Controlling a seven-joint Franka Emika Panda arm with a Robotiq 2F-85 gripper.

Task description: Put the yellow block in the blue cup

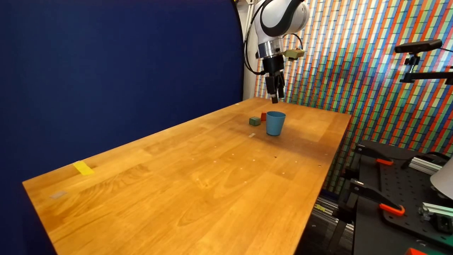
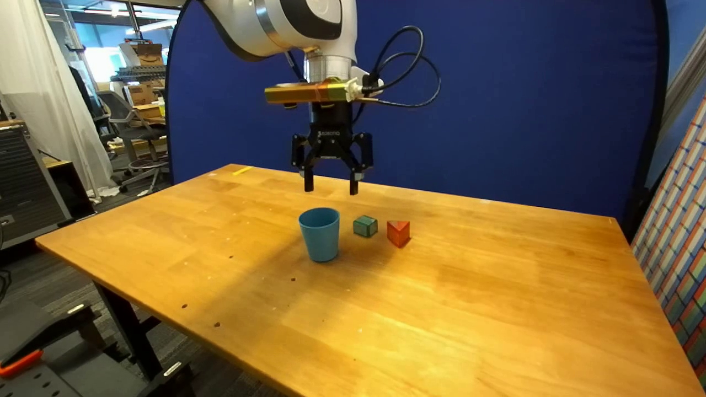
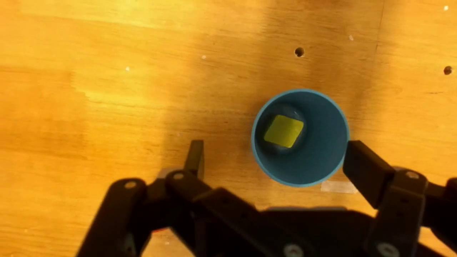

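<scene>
A: Start with an exterior view. What stands where?

B: The blue cup (image 1: pixel 274 124) is upright on the bench (image 1: pixel 170 198), and the pincer (image 1: pixel 277 98) hangs above it, not touching. A green block (image 1: pixel 254 121) lies near the cup. The block we want doesn't show from there.

A: And the grip?

B: In an exterior view the fingers (image 2: pixel 309 183) are spread wide, with nothing between them. A red wedge (image 2: pixel 398 234) sits just past the green block.

A: So where's our piece?

B: Check the wrist view: the yellow block (image 3: pixel 284 131) lies inside the cup, down at the bottom, towards one side. I'd call the placing done.

A: What could spoil it?

B: Going down from here. In that view one finger overlaps the rim, so the cup isn't centred; a descent could catch the edge, topple it and spill the block. Swinging sideways while low might do the same. I'd rise straight up.
</scene>
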